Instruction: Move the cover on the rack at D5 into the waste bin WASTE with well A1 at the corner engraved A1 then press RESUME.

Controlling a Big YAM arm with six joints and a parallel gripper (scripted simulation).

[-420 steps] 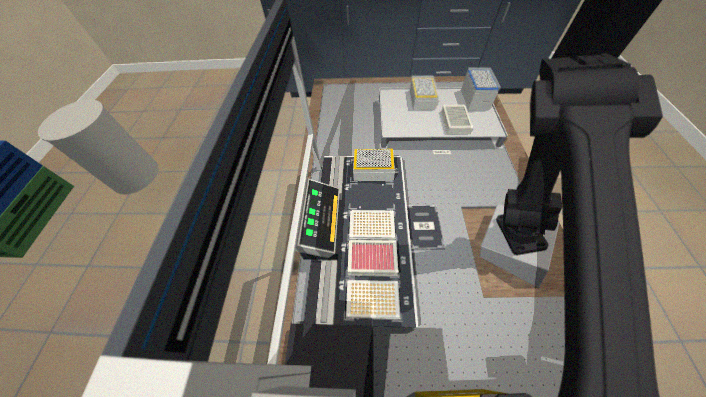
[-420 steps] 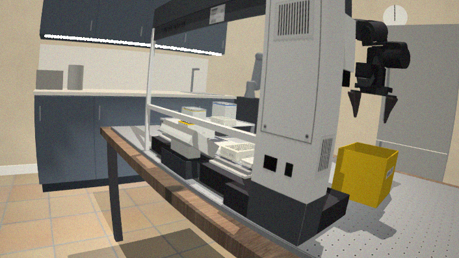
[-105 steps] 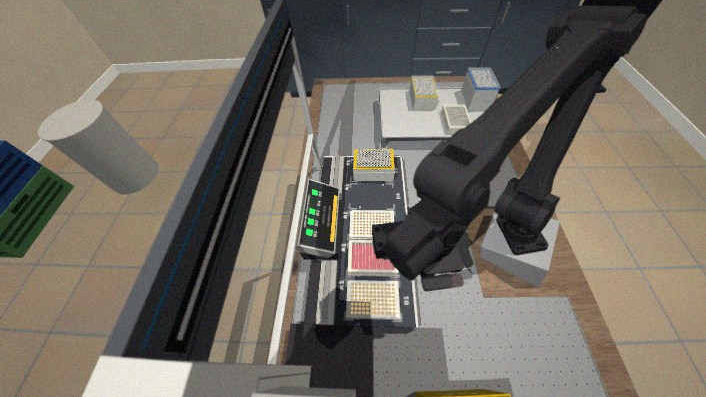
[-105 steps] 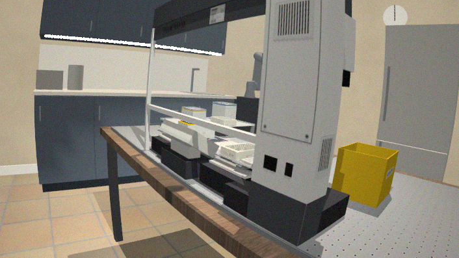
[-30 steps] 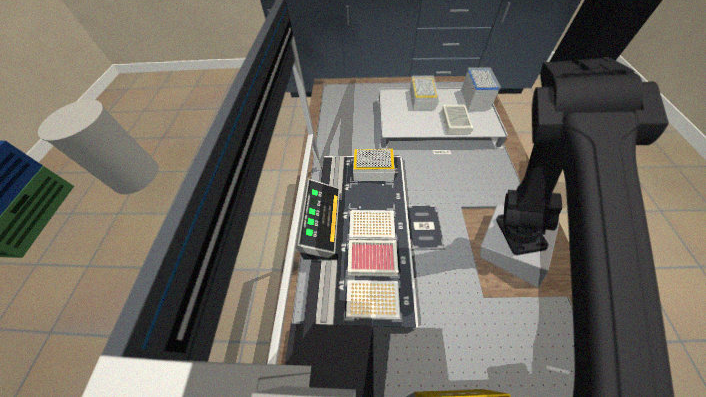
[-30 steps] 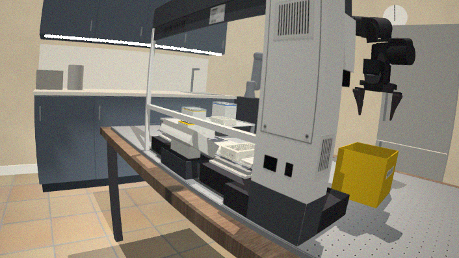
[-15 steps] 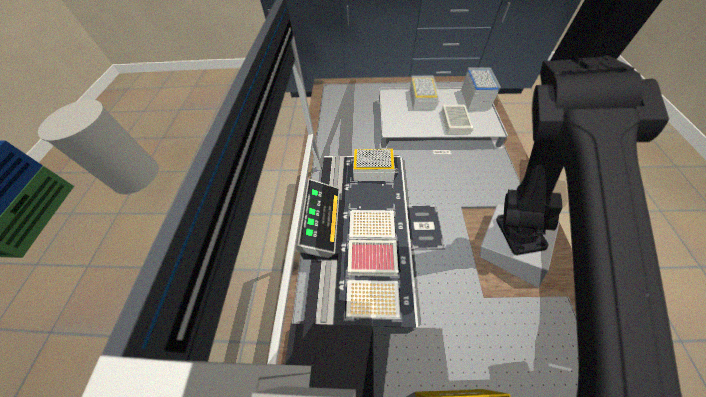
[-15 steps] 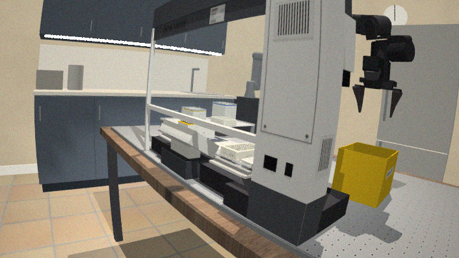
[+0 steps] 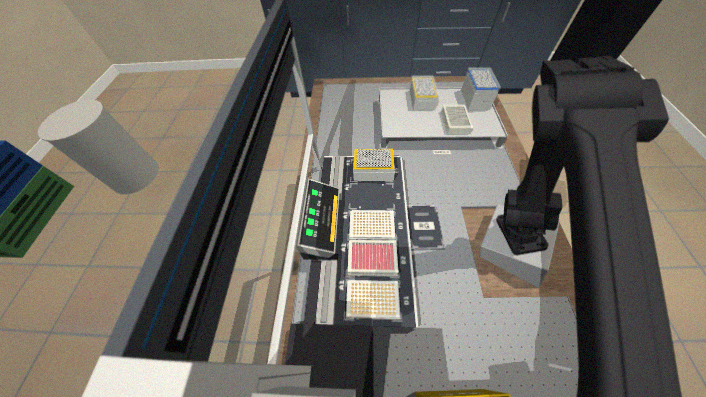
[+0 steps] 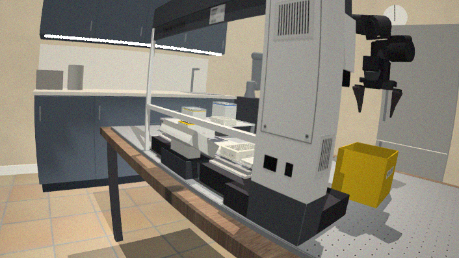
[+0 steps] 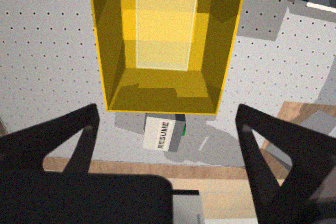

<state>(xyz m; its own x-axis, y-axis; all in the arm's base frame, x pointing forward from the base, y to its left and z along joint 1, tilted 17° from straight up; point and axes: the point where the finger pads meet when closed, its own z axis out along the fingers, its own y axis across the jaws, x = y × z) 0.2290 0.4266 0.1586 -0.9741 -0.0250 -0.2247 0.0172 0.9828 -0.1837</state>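
Observation:
My gripper (image 10: 375, 112) is open and empty, high above the yellow waste bin WASTE (image 10: 365, 173). In the wrist view the open fingers frame the near rim of the bin. A pale flat rectangle (image 11: 165, 37), which looks like the cover, lies on the bin's floor, inside the rim. The RESUME box (image 11: 162, 134) stands on the table just below the bin in that view. The tip rack at D5 (image 9: 372, 159), with a yellow band, sits in its locators with its tips showing and no cover on it.
On the deck are the plate at D1 (image 9: 372, 298), the red reservoir at D2 (image 9: 371, 256), the plate at D3 (image 9: 371, 224) and the empty D4 (image 9: 371, 195). The spare nest RG (image 9: 424, 225) lies beside them. The shelf (image 9: 441, 116) holds several racks. The handler's housing (image 10: 298, 89) stands left of the gripper.

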